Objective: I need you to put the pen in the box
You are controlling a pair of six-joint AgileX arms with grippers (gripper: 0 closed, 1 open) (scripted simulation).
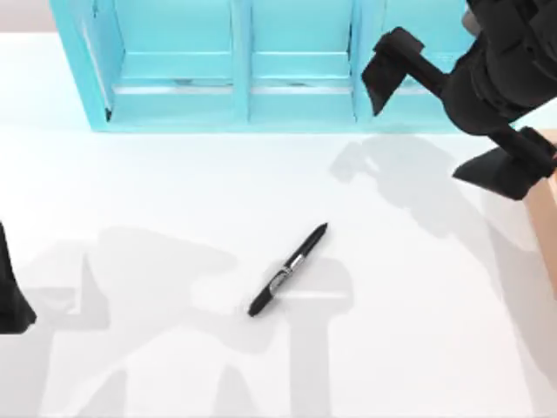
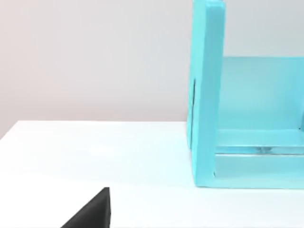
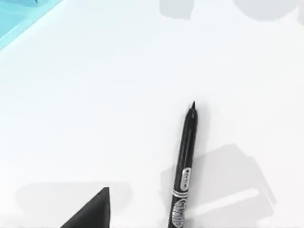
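Note:
The black pen [image 1: 287, 272] with a silvery band lies slantwise on the white table, near the middle. In the right wrist view the pen [image 3: 185, 166] points its tip away from the camera. A sliver of the tan box [image 1: 546, 218] shows at the table's right edge, partly behind my right arm. My right gripper [image 1: 446, 120] hangs open high over the back right of the table, in front of the shelf, well away from the pen and holding nothing. My left arm [image 1: 10, 292] stays parked at the left edge.
A big teal shelf unit [image 1: 235, 96] with three compartments stands along the back edge; its side wall [image 2: 206, 95] rises close to the left wrist camera. The white table [image 1: 157, 192] spreads bare around the pen.

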